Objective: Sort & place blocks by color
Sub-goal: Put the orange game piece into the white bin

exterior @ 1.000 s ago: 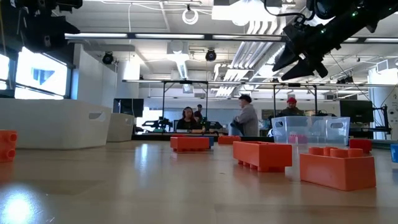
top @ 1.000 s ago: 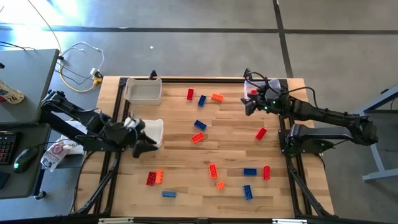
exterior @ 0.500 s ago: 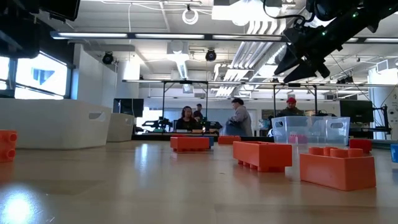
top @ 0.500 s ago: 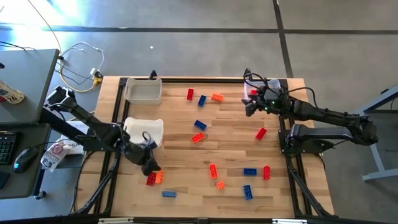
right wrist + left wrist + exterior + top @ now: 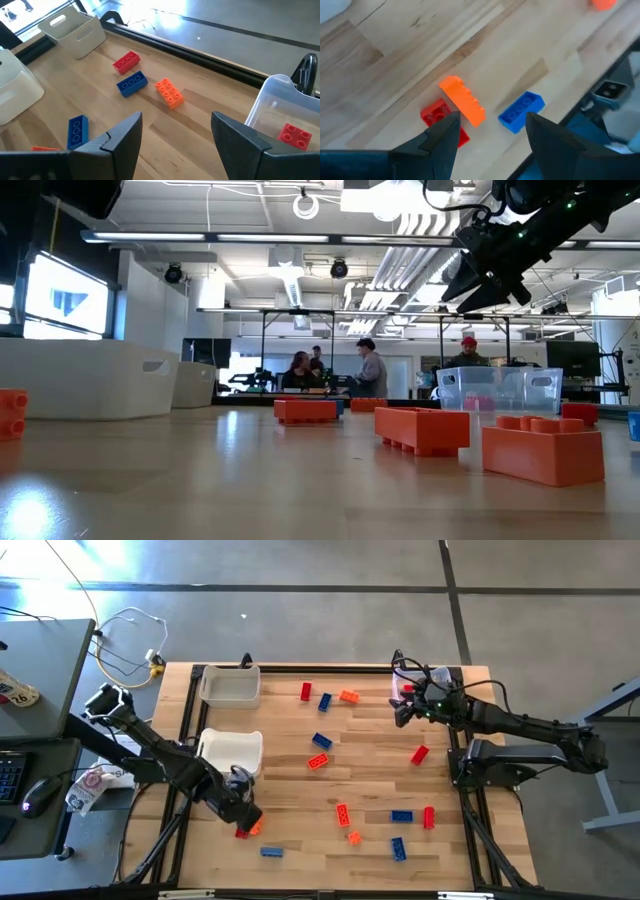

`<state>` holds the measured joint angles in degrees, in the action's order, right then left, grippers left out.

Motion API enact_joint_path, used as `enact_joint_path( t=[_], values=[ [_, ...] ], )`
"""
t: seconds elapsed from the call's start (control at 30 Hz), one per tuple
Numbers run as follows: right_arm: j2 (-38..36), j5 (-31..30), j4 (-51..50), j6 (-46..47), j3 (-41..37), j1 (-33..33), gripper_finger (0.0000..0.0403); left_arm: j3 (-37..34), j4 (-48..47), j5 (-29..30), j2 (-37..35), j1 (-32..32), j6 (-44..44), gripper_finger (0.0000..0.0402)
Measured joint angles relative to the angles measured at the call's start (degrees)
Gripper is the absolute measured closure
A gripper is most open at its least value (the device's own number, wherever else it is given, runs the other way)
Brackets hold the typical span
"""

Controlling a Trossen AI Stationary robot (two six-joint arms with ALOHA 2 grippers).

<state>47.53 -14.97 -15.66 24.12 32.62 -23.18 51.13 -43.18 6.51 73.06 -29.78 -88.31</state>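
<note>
Blocks (image 5: 321, 741) lie scattered over the table (image 5: 290, 790). High view: five red, five blue and four orange are countable there; the left gripper (image 5: 243, 817), jaws apart, hovers at 7 o'clock; the right gripper (image 5: 402, 712), jaws apart and empty, waits at 2 to 3 o'clock.

Left wrist view: an orange block (image 5: 463, 100) sits between the fingers (image 5: 442, 141), touching a red block (image 5: 439, 114); the step is likely approach, with descent and closing next.

Right wrist view: one red brick (image 5: 295, 135) lies in the clear bin (image 5: 272, 100).

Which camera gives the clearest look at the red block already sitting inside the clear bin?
The right wrist view: the red block lies in plain sight inside the clear bin. The high view shows only a red speck beside the right gripper, the low view only a blur through the bin wall, the left wrist view nothing.
</note>
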Motion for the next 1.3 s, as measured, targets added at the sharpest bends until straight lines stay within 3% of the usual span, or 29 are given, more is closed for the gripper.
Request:
enact_joint_path(
  t=[0.53, 1.3],
  values=[
    [0.00, 0.42, -1.97, 0.44, 0.00, 0.00, 0.0181, 0.09, 0.03, -0.37, 9.76, 1.31, -2.34, 0.0190],
    [0.02, 0.40, -2.31, 0.46, 0.00, 0.00, 0.0181, 0.04, 1.31, -1.14, 16.50, 1.27, -5.13, 0.0190]
  ],
)
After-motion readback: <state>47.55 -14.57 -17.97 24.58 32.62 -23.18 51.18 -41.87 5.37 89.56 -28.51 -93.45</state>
